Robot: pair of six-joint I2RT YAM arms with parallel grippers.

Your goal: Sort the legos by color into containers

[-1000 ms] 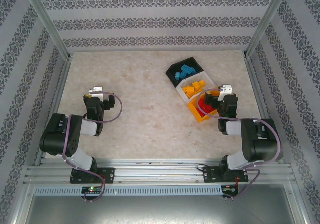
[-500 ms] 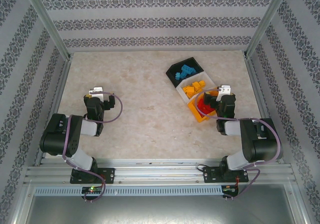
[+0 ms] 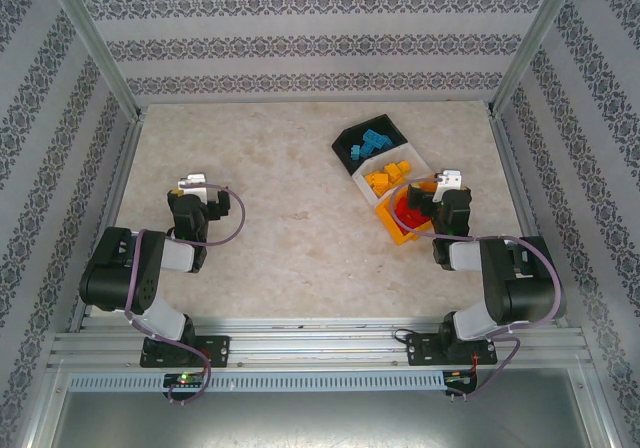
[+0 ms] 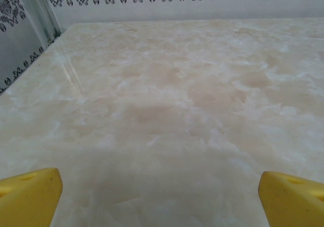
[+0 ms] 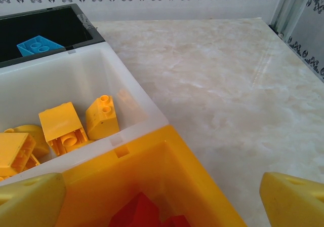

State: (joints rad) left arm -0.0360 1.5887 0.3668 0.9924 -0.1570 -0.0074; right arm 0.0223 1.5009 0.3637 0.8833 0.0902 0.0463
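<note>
- The legos I can see all lie inside the containers: light blue bricks (image 3: 372, 144) in the black bin (image 3: 343, 149), orange-yellow bricks (image 3: 388, 176) in the white bin (image 5: 86, 75) and red bricks (image 3: 408, 211) in the orange bin (image 5: 172, 158).
- The three bins are joined in a slanted row on the right half of the table (image 3: 290, 188), black farthest from me and orange nearest. That puts the whole row within easy reach of my right arm.
- Each colour has its own compartment with no strays mixed in, so I judge the sorting done or very nearly so.
- My right gripper (image 5: 162, 201) hangs at the far right corner of the orange bin, by the red pile. Its yellow fingers (image 5: 30, 201) are spread wide with nothing between them. I read that as a resting pose.
- My left gripper (image 4: 162, 199) hovers low over bare marble-patterned table on the left, well apart from the bins. It too is spread wide and carries nothing.
- I take that as a resting spot, out of the right arm's way.
</note>
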